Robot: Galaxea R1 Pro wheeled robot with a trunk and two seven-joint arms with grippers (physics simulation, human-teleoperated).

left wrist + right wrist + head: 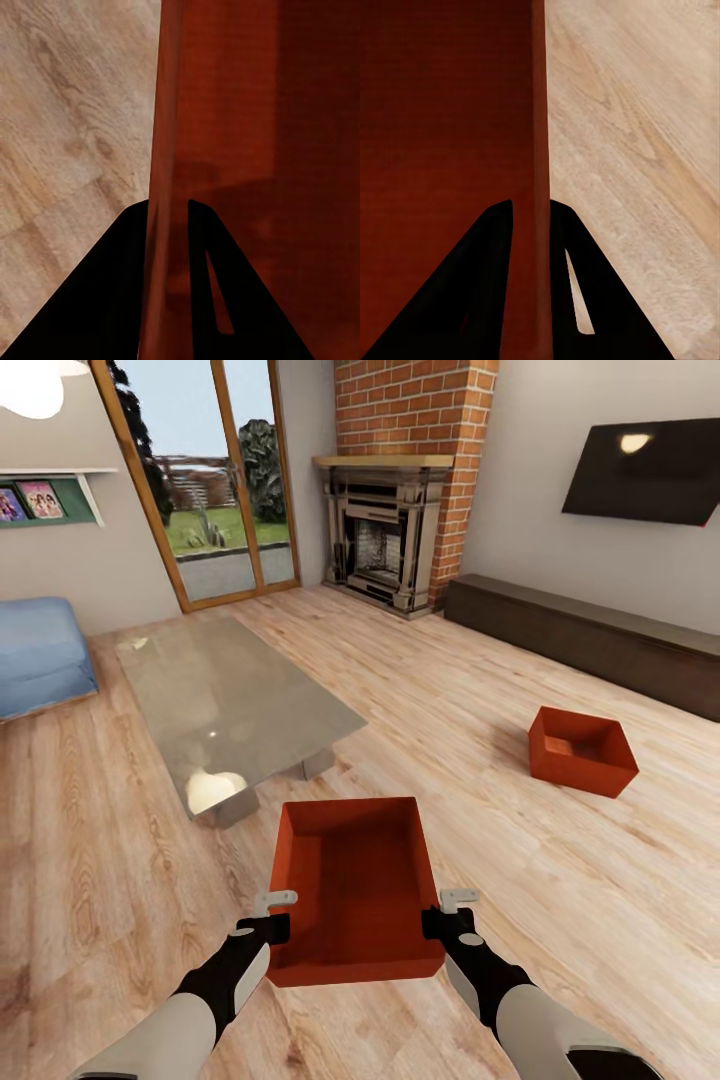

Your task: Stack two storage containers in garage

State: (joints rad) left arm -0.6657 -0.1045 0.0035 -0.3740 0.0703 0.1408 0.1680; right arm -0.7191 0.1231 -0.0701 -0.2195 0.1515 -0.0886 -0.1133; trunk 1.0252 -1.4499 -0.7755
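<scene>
Left hand (283, 913) clamped on the left wall of the near storage container (358, 885), right hand (448, 913) clamped on its right wall; seen at lower centre of the head view, box carried between both arms above the light wood plank floor (520, 880). Confirmed close up: left hand (166, 214) with one dark finger on each side of the thin orange-red wall (161, 150), right hand (531, 210) pinching the opposite wall (538, 112) the same way, narrow with only the wall between. Second storage container (582, 750) resting on the planks at middle right, well apart from the carried one, near the long dark cabinet (600, 640). Glass bench (225, 705) just beyond the held box; brick fireplace (400, 490) at upper centre, blue sofa (40, 650) at left edge. Judged early: one box in hand yet not out of the living room, other untouched, garage trip, floor placement and stacking all left.
</scene>
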